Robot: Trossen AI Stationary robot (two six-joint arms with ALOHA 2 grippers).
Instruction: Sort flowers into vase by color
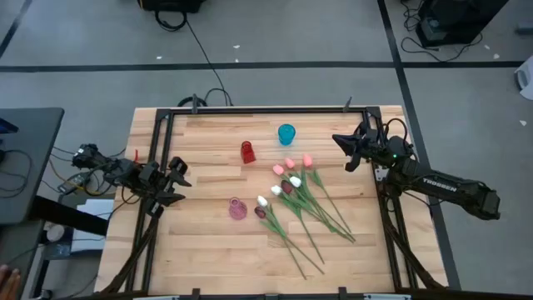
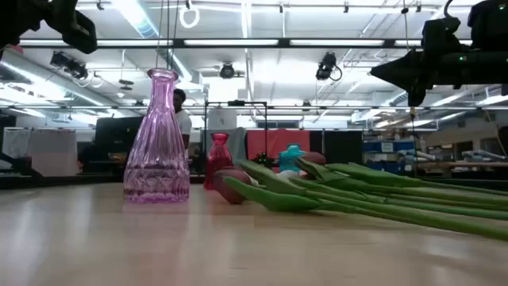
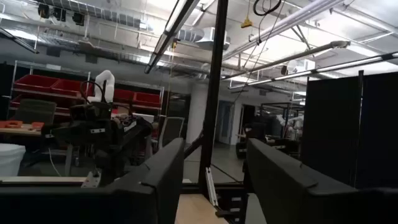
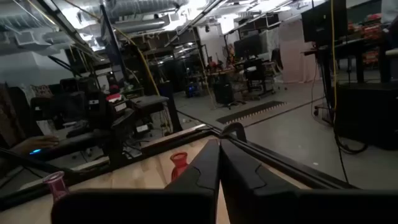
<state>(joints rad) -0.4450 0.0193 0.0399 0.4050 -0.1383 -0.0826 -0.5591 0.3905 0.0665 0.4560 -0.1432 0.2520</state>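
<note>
Several artificial tulips (image 1: 298, 198) lie in a loose pile on the table's right half, heads pink, white and maroon, green stems fanning toward the near right; in the low view they (image 2: 349, 195) lie flat. Three vases stand upright: pink (image 1: 237, 209) (image 2: 158, 139), red (image 1: 247, 152) (image 2: 217, 160), blue (image 1: 286, 133) (image 2: 290, 157). My left gripper (image 1: 181, 182) hovers open over the table's left edge, raised and level (image 3: 211, 177). My right gripper (image 1: 341, 150) is shut, raised near the far right edge (image 4: 219, 163), right of the tulip heads.
A black frame (image 1: 266, 109) runs along the table's far edge and sides. Bare wood (image 1: 200, 258) lies between the pink vase and the near edge. A person (image 2: 182, 111) stands in the room beyond the table.
</note>
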